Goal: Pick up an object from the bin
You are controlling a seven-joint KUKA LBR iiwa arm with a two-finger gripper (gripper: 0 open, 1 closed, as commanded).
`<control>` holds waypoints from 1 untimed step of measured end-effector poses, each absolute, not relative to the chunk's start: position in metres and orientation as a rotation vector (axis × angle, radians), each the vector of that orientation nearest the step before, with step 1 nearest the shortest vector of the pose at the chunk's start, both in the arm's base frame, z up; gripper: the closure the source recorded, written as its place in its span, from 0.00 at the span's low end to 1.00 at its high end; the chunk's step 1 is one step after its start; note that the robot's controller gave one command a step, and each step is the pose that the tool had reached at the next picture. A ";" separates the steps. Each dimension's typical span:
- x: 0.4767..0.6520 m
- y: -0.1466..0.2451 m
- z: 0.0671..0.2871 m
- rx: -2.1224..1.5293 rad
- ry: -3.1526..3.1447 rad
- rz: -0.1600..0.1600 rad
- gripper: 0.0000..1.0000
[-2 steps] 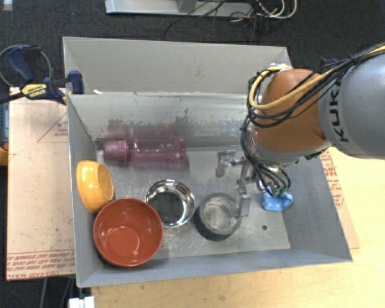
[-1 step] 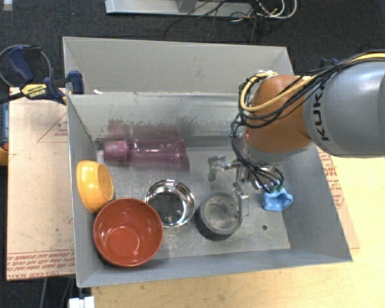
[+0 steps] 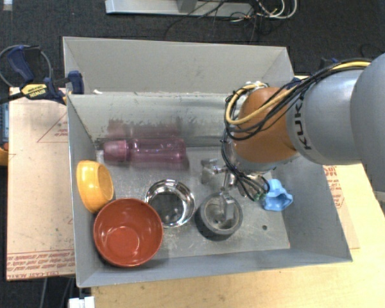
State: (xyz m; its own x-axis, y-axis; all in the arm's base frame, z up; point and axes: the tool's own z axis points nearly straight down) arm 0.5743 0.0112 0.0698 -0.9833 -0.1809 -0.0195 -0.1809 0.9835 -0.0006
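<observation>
1. The steel bowl (image 3: 170, 202) sits near the middle of the floor of the grey bin (image 3: 269, 236), and every place below is given from it.
2. Just right of the steel bowl, so close that the two rims look to touch, lies a dark grey ring-shaped thing (image 3: 210, 228). It may be a stubby cup or a roll; I cannot tell which.
3. The gripper (image 3: 226, 204) hangs over that ring, with its tip at or just inside the ring's hollow. The orange-covered wrist (image 3: 263, 130) stands behind and to the right of the steel bowl.
4. Whether the gripper is spread or closed cannot be told, because cables cover its upper part and its tip blends into the grey of the ring.
5. A red bowl (image 3: 127, 233) lies to the front left of the steel bowl, rim against it.
6. A yellow cup (image 3: 95, 185) lies farther left, and a pink bottle (image 3: 144, 151) lies on its side behind the steel bowl.
7. A crumpled blue thing (image 3: 277, 196) lies to the right, beyond the ring and apart from it.
8. My judgement of progress: the gripper is in place over one thing, but the pick itself is not yet done.
9. The ring rests on the floor, and nothing can be seen held.
10. What is left is a sure grip on the ring's wall and a lift clear of the steel bowl — a close neighbour that could be nudged.
</observation>
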 end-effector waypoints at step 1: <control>0.584 -0.002 0.071 -0.402 3.118 0.008 1.00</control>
State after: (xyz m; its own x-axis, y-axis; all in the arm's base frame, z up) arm 0.5839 -0.0021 0.0709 -0.9673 -0.2536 0.0019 -0.2536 0.9673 0.0056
